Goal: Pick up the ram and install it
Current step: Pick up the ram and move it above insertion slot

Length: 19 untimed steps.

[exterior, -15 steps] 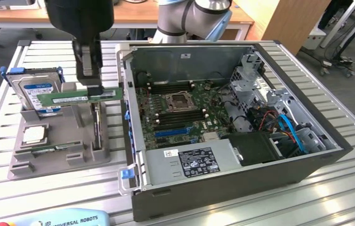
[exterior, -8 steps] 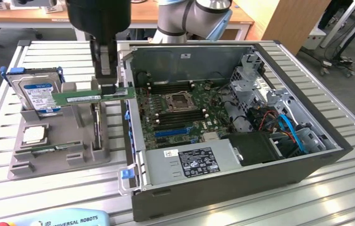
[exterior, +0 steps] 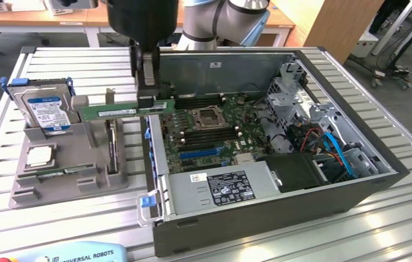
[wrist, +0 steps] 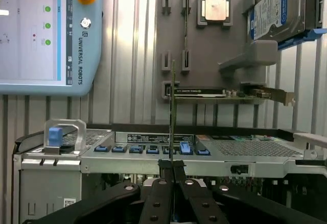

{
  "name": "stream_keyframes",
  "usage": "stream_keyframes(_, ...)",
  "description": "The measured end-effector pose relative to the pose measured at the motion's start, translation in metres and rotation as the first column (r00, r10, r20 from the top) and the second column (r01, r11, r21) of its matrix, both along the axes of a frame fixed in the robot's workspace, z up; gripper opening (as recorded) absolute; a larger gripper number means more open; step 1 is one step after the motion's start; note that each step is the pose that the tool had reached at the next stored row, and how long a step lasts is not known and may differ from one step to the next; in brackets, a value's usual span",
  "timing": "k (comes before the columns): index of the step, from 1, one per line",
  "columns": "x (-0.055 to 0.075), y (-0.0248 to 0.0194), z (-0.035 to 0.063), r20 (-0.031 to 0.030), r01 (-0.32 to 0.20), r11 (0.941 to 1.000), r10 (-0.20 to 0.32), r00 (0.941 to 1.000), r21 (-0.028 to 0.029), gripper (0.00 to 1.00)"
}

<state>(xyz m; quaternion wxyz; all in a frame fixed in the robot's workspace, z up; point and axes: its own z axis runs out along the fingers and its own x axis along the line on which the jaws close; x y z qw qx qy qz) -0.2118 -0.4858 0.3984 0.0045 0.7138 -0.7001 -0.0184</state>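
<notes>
The ram (exterior: 111, 112) is a long green stick that hangs level in the air, above the left wall of the open computer case (exterior: 264, 207) and the grey holder beside it. My gripper (exterior: 146, 101) comes straight down from above and is shut on the stick's end nearest the case. In the wrist view the ram (wrist: 172, 116) shows edge-on as a thin line rising from my shut fingertips (wrist: 172, 169). The motherboard (exterior: 224, 144) lies inside the case, with its long black memory slots (exterior: 195, 101) just past my gripper and a square processor socket (exterior: 207, 117) in the middle.
A grey holder (exterior: 64, 180) to the exterior view's left of the case carries a blue-labelled hard drive (exterior: 46, 109), a square silver chip (exterior: 40, 156) and an upright card (exterior: 111, 143). A teach pendant (exterior: 75, 254) lies at the table's front edge. Drive cages and cables (exterior: 323, 142) crowd the case's right side.
</notes>
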Motion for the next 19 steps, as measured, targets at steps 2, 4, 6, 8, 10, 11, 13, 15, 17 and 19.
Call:
stream_keyframes(2,0.006,0.0,0.0,0.0,0.0,1.0,0.0,1.0,0.0,0.12)
stream_keyframes(4,0.012,0.0,0.0,0.0,0.0,1.0,0.0,1.0,0.0,0.12)
stream_keyframes(6,0.017,0.0,0.0,0.0,0.0,1.0,0.0,1.0,0.0,0.12)
stream_keyframes(8,0.023,0.0,0.0,0.0,0.0,1.0,0.0,1.0,0.0,0.12)
stream_keyframes(10,0.029,0.0,0.0,0.0,0.0,1.0,0.0,1.0,0.0001,0.12)
stream_keyframes(11,0.031,0.0,0.0,0.0,0.0,1.0,0.0,1.0,0.0,0.12)
stream_keyframes(13,0.037,0.0,0.0,0.0,0.0,1.0,0.0,1.0,-0.0001,0.12)
stream_keyframes(15,0.043,0.0,0.0,0.0,0.0,1.0,0.0,1.0,0.0,0.12)
stream_keyframes(17,0.048,0.0,0.0,0.0,0.0,1.0,0.0,1.0,0.0,0.12)
stream_keyframes(19,0.054,0.0,0.0,0.0001,0.0,1.0,0.0,1.0,0.0,0.12)
